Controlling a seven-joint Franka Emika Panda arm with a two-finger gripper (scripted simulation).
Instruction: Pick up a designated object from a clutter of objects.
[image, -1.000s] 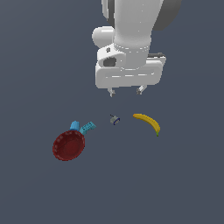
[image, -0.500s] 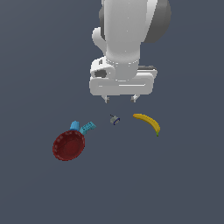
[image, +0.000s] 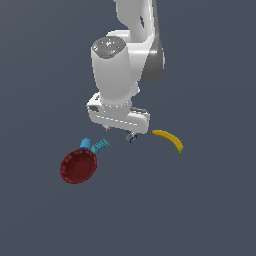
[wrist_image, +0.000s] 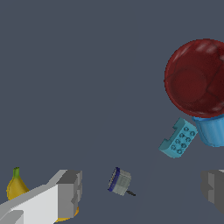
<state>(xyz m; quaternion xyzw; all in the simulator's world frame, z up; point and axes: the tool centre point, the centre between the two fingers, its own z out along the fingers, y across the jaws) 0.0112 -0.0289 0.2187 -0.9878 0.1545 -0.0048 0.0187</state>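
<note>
- A flat, plain ground surface (image: 210, 210) of dark slate blue-grey fills the whole exterior view, from 12 o'clock round to 6 o'clock.
- The same dark blue-grey surface (wrist_image: 65, 65) fills the wrist view.
- It is smooth and matte, with no pattern or seams.
- Lighting is soft and even, with no strong shadows.
- No edge or horizon shows in either view.

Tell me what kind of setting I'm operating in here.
Apparently a simulated test scene, not a real room: a flat, featureless grey floor, with a red bowl, a banana and a studded teal brick scattered loosely below the arm's open jaws.
</note>
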